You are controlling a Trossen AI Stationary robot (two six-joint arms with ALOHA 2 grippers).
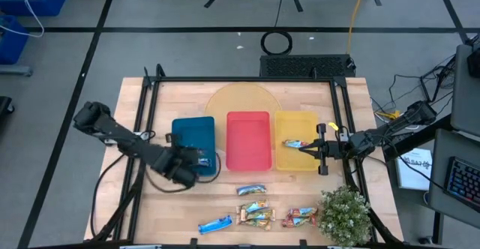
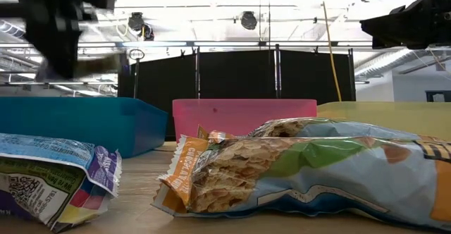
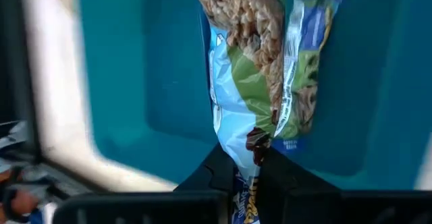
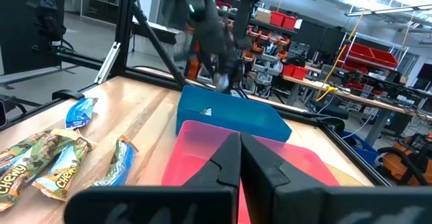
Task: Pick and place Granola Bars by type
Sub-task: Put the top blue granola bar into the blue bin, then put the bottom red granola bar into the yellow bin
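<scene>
Above the teal-blue plastic tray [image 1: 193, 136], the left gripper [image 1: 196, 159] is clamped on a light-blue-and-green wrapped granola bar [image 3: 260, 82], its dark fingers [image 3: 216, 173] pinching one end of the wrapper so that the bar hangs over the tray floor. Over the right edge of the yellow plastic tray [image 1: 296, 155], the right gripper [image 4: 240, 158] has its fingers pressed together with nothing visible between them, and a tan-and-light-blue wrapped bar [image 1: 292, 144] lies in that tray just beside it. Remaining wrapped bars [image 1: 259, 213] lie loose on the wooden table [image 1: 187, 196] in front of the red plastic tray [image 1: 248, 140], well apart from both grippers.
</scene>
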